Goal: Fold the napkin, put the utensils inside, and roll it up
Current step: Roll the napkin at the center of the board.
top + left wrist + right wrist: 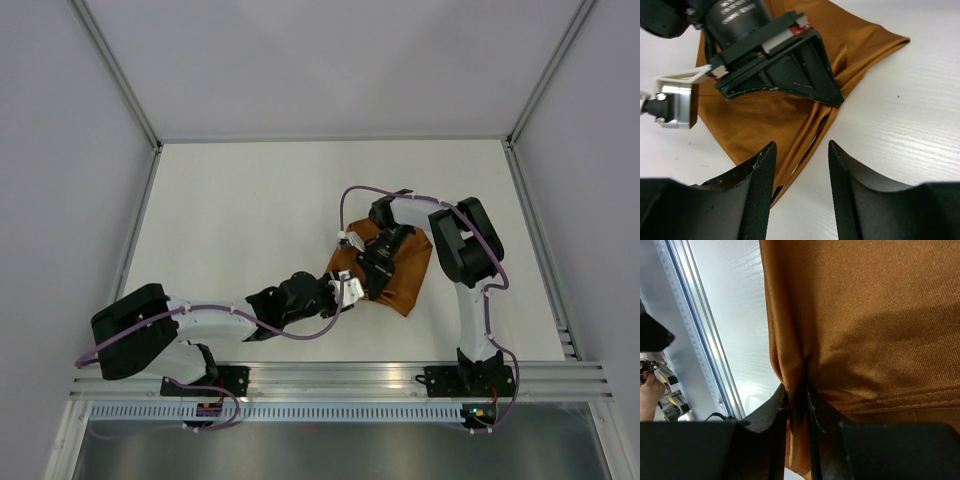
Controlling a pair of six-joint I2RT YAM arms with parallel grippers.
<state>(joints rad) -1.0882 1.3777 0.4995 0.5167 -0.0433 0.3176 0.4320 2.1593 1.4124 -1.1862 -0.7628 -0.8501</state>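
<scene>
The orange-brown napkin (410,272) lies bunched and folded on the white table, right of centre. My right gripper (375,280) is shut on a fold of the napkin (850,315), with cloth pinched between its fingers (772,410). My left gripper (350,290) is open and empty beside the napkin's near-left edge; in the left wrist view the napkin (770,110) lies just beyond its fingertips (765,165), with the right gripper's body on top of the cloth. The utensils are out of view.
The white table (250,220) is bounded by an aluminium frame rail (340,378) along the near edge and grey walls at the sides and back. The rail also shows in the right wrist view (695,330).
</scene>
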